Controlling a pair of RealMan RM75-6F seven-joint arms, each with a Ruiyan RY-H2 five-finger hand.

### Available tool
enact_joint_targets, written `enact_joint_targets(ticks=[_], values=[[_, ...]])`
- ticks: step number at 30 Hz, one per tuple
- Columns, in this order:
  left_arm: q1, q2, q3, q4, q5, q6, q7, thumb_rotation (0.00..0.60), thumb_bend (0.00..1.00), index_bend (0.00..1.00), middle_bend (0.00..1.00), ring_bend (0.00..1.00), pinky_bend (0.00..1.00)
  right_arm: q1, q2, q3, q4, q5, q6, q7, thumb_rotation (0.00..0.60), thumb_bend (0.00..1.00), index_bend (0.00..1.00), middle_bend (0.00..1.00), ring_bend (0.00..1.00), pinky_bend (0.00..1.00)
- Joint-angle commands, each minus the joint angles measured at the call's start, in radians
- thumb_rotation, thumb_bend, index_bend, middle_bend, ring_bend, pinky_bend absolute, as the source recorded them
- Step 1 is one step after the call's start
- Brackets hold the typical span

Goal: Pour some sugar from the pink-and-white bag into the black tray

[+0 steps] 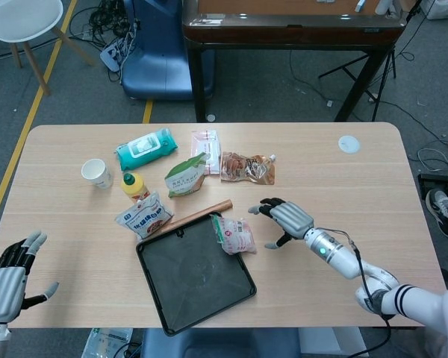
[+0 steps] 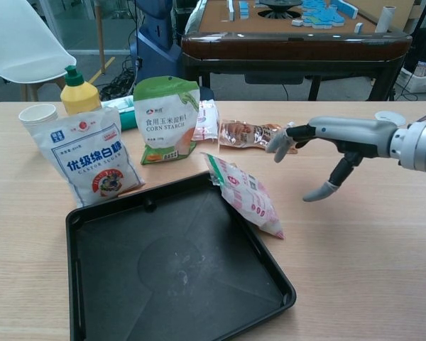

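Right robot hand (image 1: 284,218) hovers with fingers spread and empty, just right of the pink-and-white plastic sugar bag (image 1: 234,235), mid-frame. I judge this the reach; next I must close around the bag. It leans on the right rim of the black rectangular tray (image 1: 166,309), long axis running upper-left to lower-right in the chest view.

A light wooden table (image 1: 403,171) with rounded corners is set on a grey floor (image 1: 284,89). A dark wooden table (image 1: 291,26) on black legs is seen at 12 o'clock, and a blue chair (image 1: 160,56) beside it at 11 o'clock. A white chair (image 1: 19,19) is placed at 10 o'clock. A yellow line (image 1: 41,97) is painted across the floor there, and black cables (image 1: 108,15) are heaped near the blue chair.
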Motion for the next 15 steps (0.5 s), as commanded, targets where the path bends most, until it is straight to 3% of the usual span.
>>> enact_joint_targets(ticks=[1, 15], values=[[0.001, 0.002, 0.0, -0.005, -0.001, 0.0, 0.007, 0.6, 0.18, 0.09, 0.08, 0.08, 0.07, 0.033, -0.039, -0.015, 0.051, -0.01, -0.025, 0.032, 0.6, 0.0, 0.2, 0.24, 0.12, 0.13], [0.008, 0.007, 0.002, -0.038, -0.007, 0.001, 0.052, 0.6, 0.18, 0.09, 0.08, 0.08, 0.07, 0.119, -0.159, -0.078, 0.248, -0.048, -0.036, 0.192, 0.6, 0.0, 0.2, 0.23, 0.12, 0.13]])
